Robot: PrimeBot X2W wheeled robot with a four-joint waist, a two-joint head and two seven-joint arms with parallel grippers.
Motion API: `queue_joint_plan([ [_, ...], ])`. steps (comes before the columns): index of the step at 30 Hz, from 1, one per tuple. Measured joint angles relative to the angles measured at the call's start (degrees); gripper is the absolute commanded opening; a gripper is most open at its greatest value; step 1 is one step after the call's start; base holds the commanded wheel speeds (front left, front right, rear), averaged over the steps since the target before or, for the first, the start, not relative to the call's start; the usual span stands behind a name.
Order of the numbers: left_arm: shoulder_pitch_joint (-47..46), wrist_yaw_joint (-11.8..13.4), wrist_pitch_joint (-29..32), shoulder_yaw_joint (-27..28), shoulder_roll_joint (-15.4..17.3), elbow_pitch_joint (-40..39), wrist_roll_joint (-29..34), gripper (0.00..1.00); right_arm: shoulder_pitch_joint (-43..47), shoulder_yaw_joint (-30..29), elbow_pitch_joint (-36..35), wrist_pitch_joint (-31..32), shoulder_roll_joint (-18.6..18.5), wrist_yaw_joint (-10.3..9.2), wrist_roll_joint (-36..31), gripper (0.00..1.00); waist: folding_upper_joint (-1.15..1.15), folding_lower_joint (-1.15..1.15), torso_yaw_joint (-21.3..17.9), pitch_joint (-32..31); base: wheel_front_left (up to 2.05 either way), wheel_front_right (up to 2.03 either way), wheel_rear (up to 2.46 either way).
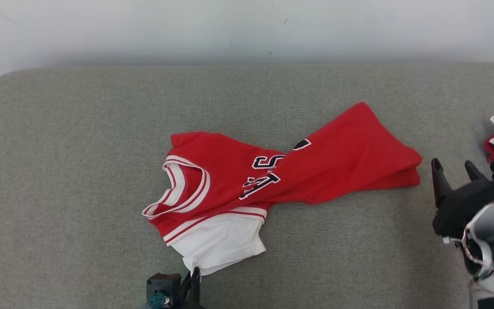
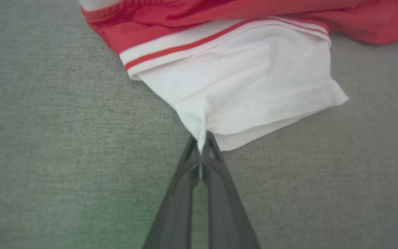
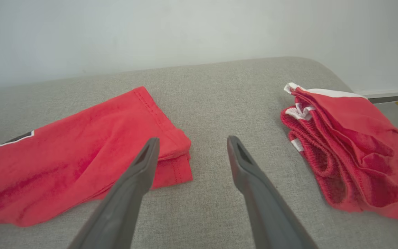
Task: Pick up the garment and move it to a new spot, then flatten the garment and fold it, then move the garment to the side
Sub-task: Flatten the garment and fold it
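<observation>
The garment is a red jersey with white trim, black lettering and a white sleeve, lying crumpled and twisted across the middle of the grey cushion. My left gripper sits at the bottom edge of the head view, shut on the near corner of the white sleeve; a pinch of white cloth shows between its fingertips in the left wrist view, where the gripper stands closed. My right gripper stands open just right of the garment's red hem, not touching it, with the gripper hovering over bare cushion.
A second red garment lies bunched at the right edge of the cushion, close to my right gripper. A pale wall rises behind the cushion's far edge. Bare fabric lies to the left and front.
</observation>
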Motion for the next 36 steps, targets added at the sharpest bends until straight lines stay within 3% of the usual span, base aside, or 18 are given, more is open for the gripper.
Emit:
queue_joint_plan([
  [4, -0.13, 0.11, 0.02, -0.24, 0.30, -1.08, 0.01, 0.00, -4.83, 0.74, 6.33, 4.44, -3.45, 0.00, 3.01, 1.00, 0.00, 0.00, 0.74, 1.06, 0.00, 0.00, 0.00],
  [10, -0.65, 0.24, 0.02, -0.56, 0.63, -2.56, 0.42, 0.00, -10.01, 2.69, 14.10, 5.45, -6.55, 0.00, 5.64, 1.00, 0.00, 0.00, 1.77, 3.46, 0.00, 0.00, 0.00],
  [16, -1.49, 0.66, -0.19, -0.51, 0.87, -3.61, 0.58, 0.00, -12.90, 5.75, 18.82, 5.63, -7.39, 0.00, 7.28, 0.89, 0.00, 0.01, 2.34, 6.10, 0.00, 0.00, 0.00],
  [17, -1.58, 0.68, -0.20, -0.49, 0.88, -3.71, 0.58, 0.00, -13.16, 6.16, 19.30, 5.59, -7.51, 0.00, 7.42, 0.79, 0.00, 0.00, 2.40, 6.45, 0.00, 0.00, 0.00],
  [18, -1.65, 0.69, -0.24, -0.51, 0.89, -3.75, 0.58, 0.00, -13.40, 6.41, 19.82, 5.32, -7.69, 0.00, 7.75, 0.76, 0.00, 0.00, 2.44, 6.75, 0.00, 0.00, 0.00],
  [19, -1.72, 0.70, -0.25, -0.52, 0.89, -3.77, 0.58, 0.00, -13.70, 6.70, 20.25, 4.95, -7.86, 0.00, 8.00, 0.50, 0.00, 0.00, 2.47, 7.01, 0.00, 0.00, 0.00],
  [21, -1.90, 0.85, -0.43, -0.51, 0.92, -3.83, 0.58, 0.00, -14.18, 7.34, 20.60, 4.33, -8.09, 0.00, 8.17, 0.34, 0.00, 0.01, 2.44, 7.38, 0.00, 0.00, 0.00],
  [26, -2.09, 1.15, -0.51, -0.43, 1.00, -3.74, 0.56, 0.00, -14.34, 8.42, 20.79, 3.25, -8.45, 0.00, 8.13, 0.32, 0.00, 0.00, 1.92, 7.51, 0.00, 0.00, 0.00],
  [28, -2.11, 1.19, -0.69, -0.36, 1.03, -3.65, 0.51, 0.00, -14.27, 8.78, 20.65, 3.09, -8.55, 0.00, 8.05, 0.19, 0.00, 0.00, 1.66, 7.36, 0.00, 0.00, 0.00],
  [29, -2.11, 1.24, -0.71, -0.35, 1.04, -3.57, 0.45, 0.00, -14.20, 9.00, 20.56, 3.02, -8.62, 0.00, 7.90, 0.02, 0.00, 0.00, 1.53, 7.25, 0.00, 0.00, 0.00],
  [36, -2.15, 1.69, -2.80, 1.71, 1.22, -4.15, -1.31, 0.00, -13.63, 10.54, 18.26, 2.23, -8.98, 0.00, 9.05, 0.00, 0.00, 0.00, 0.80, 5.70, 0.00, 0.00, 0.00],
])
